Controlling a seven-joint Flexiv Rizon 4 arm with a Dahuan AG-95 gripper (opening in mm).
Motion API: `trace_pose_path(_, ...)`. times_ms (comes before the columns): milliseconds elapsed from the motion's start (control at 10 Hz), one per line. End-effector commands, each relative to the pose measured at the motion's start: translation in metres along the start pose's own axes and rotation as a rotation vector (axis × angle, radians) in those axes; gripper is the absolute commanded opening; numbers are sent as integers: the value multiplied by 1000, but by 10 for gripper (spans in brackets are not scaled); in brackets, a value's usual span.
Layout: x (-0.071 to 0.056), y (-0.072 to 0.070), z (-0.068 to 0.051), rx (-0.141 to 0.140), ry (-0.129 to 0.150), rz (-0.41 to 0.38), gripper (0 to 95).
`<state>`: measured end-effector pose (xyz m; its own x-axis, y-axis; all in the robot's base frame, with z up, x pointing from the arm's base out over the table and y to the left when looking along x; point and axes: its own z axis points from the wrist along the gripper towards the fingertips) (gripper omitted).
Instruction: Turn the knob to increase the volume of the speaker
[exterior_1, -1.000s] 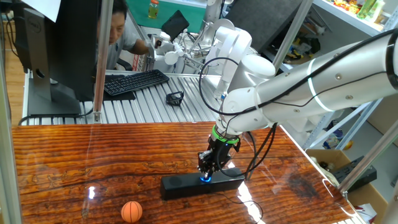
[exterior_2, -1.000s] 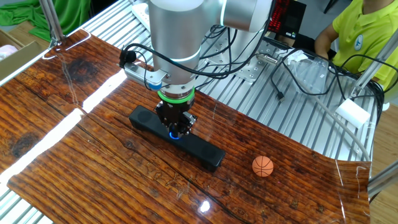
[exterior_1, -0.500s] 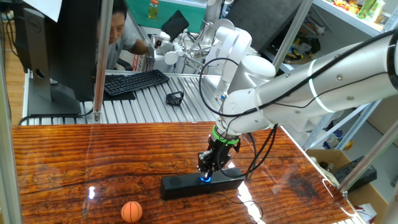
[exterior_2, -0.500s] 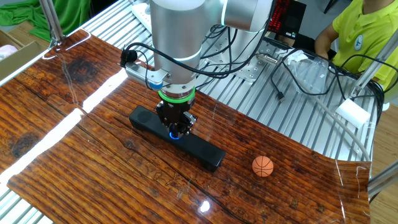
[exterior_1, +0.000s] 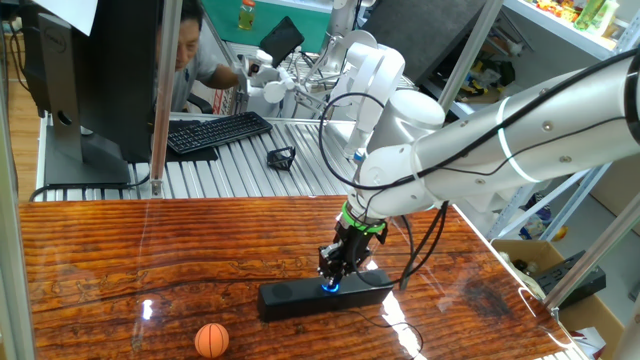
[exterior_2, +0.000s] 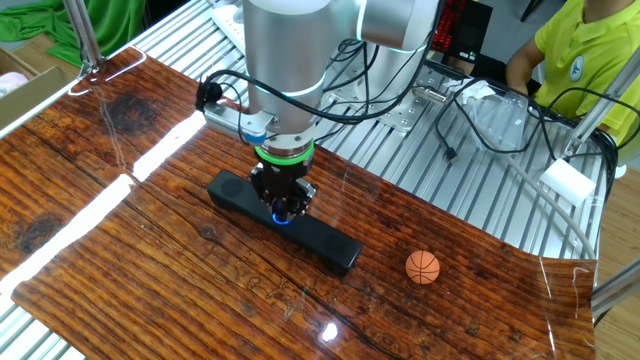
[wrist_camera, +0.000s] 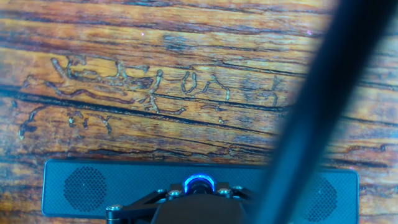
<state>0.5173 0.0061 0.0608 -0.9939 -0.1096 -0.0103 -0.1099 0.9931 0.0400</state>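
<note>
Fingers down on the dial — the gripper (exterior_1: 330, 281) sits right on the knob (exterior_1: 329, 288), low and just right of centre in one fixed view, blue glow leaking out beneath the tips. Whether they pinch it or merely bracket it, I cannot tell; the black fingers hide the contact. In the other fixed view the gripper (exterior_2: 283, 210) drops straight down from the silver arm (exterior_2: 285, 60), green ring at the wrist, wrist vertical, onto the knob (exterior_2: 281, 218) at the middle of the speaker (exterior_2: 325, 243), which lies diagonally across the wooden table (exterior_2: 120, 270). The hand view shows the knob (wrist_camera: 199, 183) at bottom centre, with the speaker (wrist_camera: 84, 186) stretching across the lower frame. An orange ball (exterior_2: 422, 267) rests well apart, lower right.
</note>
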Motion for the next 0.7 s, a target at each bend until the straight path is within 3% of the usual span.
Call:
trace_pose_path(100,-2,2,0,6,15,-41,0)
trace_pose_path(300,-2,2,1,9,6,-28,0)
trace_pose_path(700,-2,2,1,8,-3,81,0)
